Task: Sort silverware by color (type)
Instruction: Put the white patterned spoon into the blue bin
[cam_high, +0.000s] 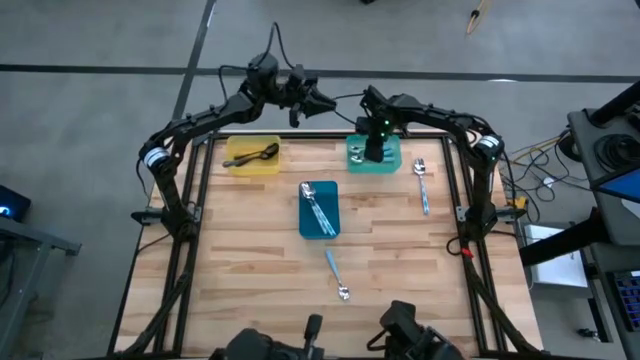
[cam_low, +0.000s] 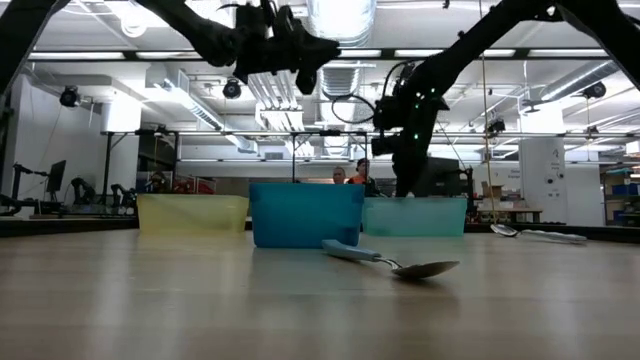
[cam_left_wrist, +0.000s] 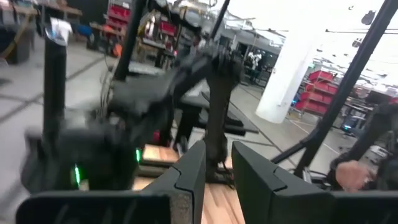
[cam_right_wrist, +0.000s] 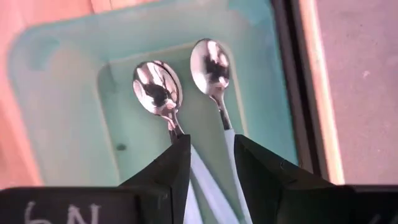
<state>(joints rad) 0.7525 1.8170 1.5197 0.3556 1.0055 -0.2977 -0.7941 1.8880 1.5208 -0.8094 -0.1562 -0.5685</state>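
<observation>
hovered over the teal tray (cam_high: 354, 156) at the table's (cam_high: 250, 260) far edge: the right gripper (cam_high: 374, 150), hiding the middle of the tray's inside in the high view. showed in the right wrist view three spoons with shiny bowls (cam_right_wrist: 157, 87) and pale handles, two of them nested, lying on the tray floor, handles running in under the dark fingers (cam_right_wrist: 171, 168) and cut off there. stood a little apart, those fingers, a gap showing between them with one handle lying in it; hard to say whether clamped on anything, since tips and handles overlapped.

hung high past the table's far edge, near the yellow tray (cam_high: 252, 155): the left gripper (cam_high: 303, 100). showed in its own wrist view two fingers (cam_left_wrist: 193, 177) with a narrow gap and nothing between them; beyond, the other arm, blurred, a strip of wood and the room readable.

lay in the yellow tray dark spoons (cam_high: 255, 155), count not readable. lay in the blue tray (cam_high: 319, 209) at mid-table blue-handled spoons (cam_high: 319, 210), overlapping, number unclear. rested loose on the wood one blue-handled spoon (cam_high: 335, 274) near the front, bowl toward the near edge, and another spoon with a light handle (cam_high: 422, 183) just right of the teal tray.

blocked in the low view: all tray contents, behind the tray walls; only the near spoon (cam_low: 395, 261) and the right-hand one (cam_low: 535, 235) visible on the wood. stood partly hidden behind the trays, far back in the room: a person (cam_low: 360, 172)
</observation>
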